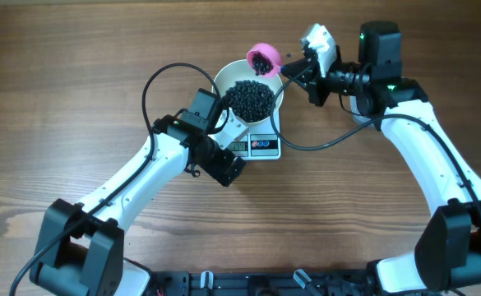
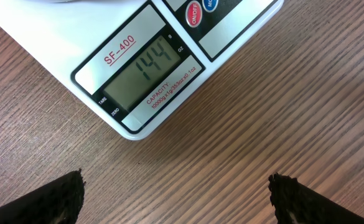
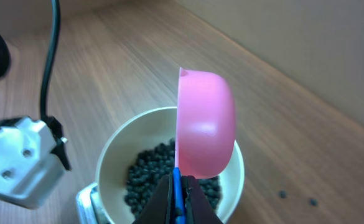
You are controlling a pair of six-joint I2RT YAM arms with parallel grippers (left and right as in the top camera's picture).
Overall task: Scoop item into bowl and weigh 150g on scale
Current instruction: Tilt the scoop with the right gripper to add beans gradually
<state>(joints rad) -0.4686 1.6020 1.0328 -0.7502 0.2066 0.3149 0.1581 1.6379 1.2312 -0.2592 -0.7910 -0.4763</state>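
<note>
Bench (image 1: 76, 66) first: scale (image 1: 265, 146) mid-bench, bowl (image 1: 220, 80) sat on it. My right arm reaches in, right jaws clenched on the pink scoop (image 1: 262, 59), tipped at the bowl's far rim w/ some beans aboard. Left jaws released, empty, low in front of the scale. Beans (image 1: 250, 99) heaped in the bowl. Display (image 2: 150, 62) says 144, so approx. one small top-up left, I reckon.

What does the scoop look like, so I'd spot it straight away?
Mid-table, a white bowl of black beans sits on a scale. At its far rim, the right end effector holds the scoop. It is the only pink thing, a small round cup.
</note>
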